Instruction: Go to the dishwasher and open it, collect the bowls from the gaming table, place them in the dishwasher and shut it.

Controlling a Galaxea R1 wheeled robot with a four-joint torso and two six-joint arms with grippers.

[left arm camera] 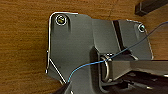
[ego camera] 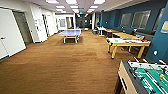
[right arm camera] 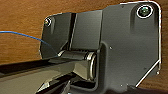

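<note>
The dishwasher and the bowls are out of view. In the head view I look down a long room with brown carpet [ego camera: 62, 65]. My dark base stands on the carpet in the left wrist view, with a thin blue cable running past it. My dark base likewise stands on bare carpet in the right wrist view. Nothing shows held in either.
A foosball table [ego camera: 145, 77] with a green field stands close at the right. Beyond it are yellow-framed tables [ego camera: 127, 43] along the blue wall. A blue table-tennis table [ego camera: 70, 32] stands far ahead in the middle. White doors [ego camera: 10, 32] line the left wall.
</note>
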